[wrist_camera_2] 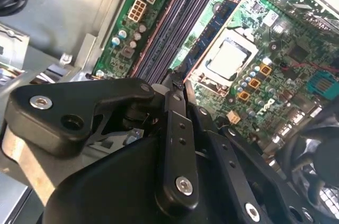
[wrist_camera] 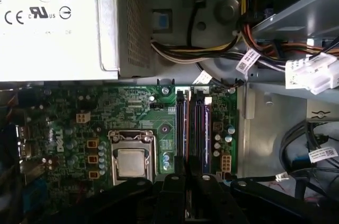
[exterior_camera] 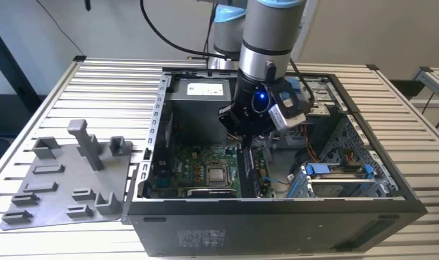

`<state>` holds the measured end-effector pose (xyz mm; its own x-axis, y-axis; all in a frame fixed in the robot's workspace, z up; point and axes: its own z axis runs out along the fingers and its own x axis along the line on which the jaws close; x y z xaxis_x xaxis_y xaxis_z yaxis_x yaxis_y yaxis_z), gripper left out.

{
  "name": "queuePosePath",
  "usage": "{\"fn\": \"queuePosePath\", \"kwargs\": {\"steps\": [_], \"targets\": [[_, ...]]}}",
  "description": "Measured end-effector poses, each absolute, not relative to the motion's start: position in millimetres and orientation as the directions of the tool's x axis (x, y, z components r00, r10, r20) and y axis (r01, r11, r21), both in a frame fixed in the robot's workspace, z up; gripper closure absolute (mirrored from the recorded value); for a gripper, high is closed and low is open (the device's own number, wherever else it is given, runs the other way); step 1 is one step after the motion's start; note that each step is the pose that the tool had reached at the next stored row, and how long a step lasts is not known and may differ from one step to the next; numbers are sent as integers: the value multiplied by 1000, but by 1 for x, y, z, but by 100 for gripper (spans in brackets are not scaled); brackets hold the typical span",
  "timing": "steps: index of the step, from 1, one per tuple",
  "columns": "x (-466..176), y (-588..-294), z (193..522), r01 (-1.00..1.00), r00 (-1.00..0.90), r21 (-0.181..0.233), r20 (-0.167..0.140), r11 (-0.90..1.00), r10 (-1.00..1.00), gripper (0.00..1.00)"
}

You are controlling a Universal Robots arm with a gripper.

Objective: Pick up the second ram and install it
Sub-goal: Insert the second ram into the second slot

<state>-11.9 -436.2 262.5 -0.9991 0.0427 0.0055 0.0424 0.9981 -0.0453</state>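
Note:
My gripper is down inside the open computer case, right over the memory slots beside the processor socket. In both wrist views its black fingers stand close together with only a thin gap. The second ram is a long dark board standing on edge under the fingertips, in line with the slots and running toward the case's front wall. The fingers appear shut on its far end. The board's seating in the slot is hidden by the fingers.
The grey holder tray with upright posts lies on the slatted table at the exterior view's left. The grey power supply fills the case's back corner. Cable bundles and a drive cage crowd the exterior view's right.

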Motion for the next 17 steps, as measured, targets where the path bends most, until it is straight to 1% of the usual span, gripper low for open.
{"fn": "queuePosePath", "kwargs": {"steps": [17], "targets": [[-12, -454, 239, 46, -999, -45, 6, 998, 47, 86]]}}
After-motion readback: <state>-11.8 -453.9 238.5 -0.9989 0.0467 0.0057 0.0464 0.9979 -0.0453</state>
